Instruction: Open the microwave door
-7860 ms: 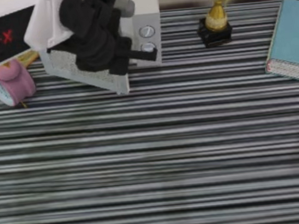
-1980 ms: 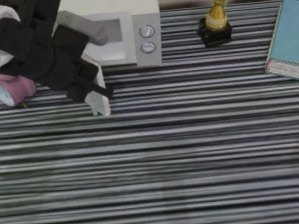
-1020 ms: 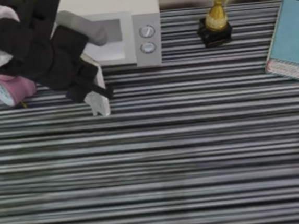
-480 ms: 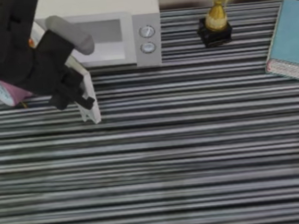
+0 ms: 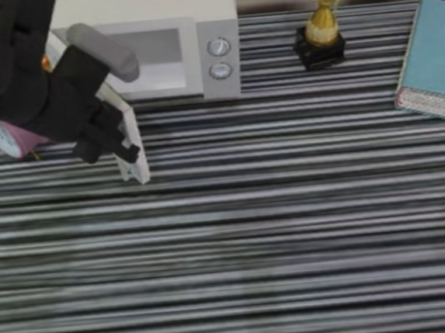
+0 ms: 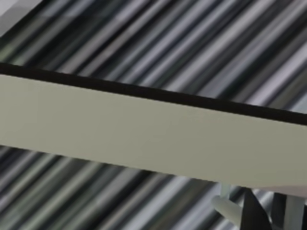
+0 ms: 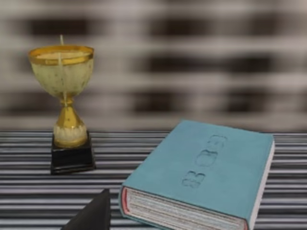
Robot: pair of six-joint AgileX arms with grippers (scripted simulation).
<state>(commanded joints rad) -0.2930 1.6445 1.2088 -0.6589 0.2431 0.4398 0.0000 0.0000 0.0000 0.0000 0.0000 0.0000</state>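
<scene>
The microwave is located at the upper left of the top view, at the far edge of the striped worktop. Its cavity is exposed, and two round silver knobs are seen on the panel at its right end. The microwave door is swung outward toward the near side and appears edge-on as a narrow white strip, standing roughly square to the front of the oven. In the left wrist view the door fills the frame as a broad pale band with a dark edge, with the striped surface behind it.

The left gripper is positioned at the free end of the door, in the upper left of the top view, with the black arm extending off the left edge. Its dark fingers lie against the door edge; whether they are spread or pinching the handle cannot be determined.

A pink alarm clock is partly hidden beneath the left arm. A gold trophy on a black base stands to the right of the microwave, well apart from it. A teal book lies at the upper right edge.

The right arm is absent from the top view. Only a dark tip of the right gripper is visible in its own wrist view, and its state cannot be told.
</scene>
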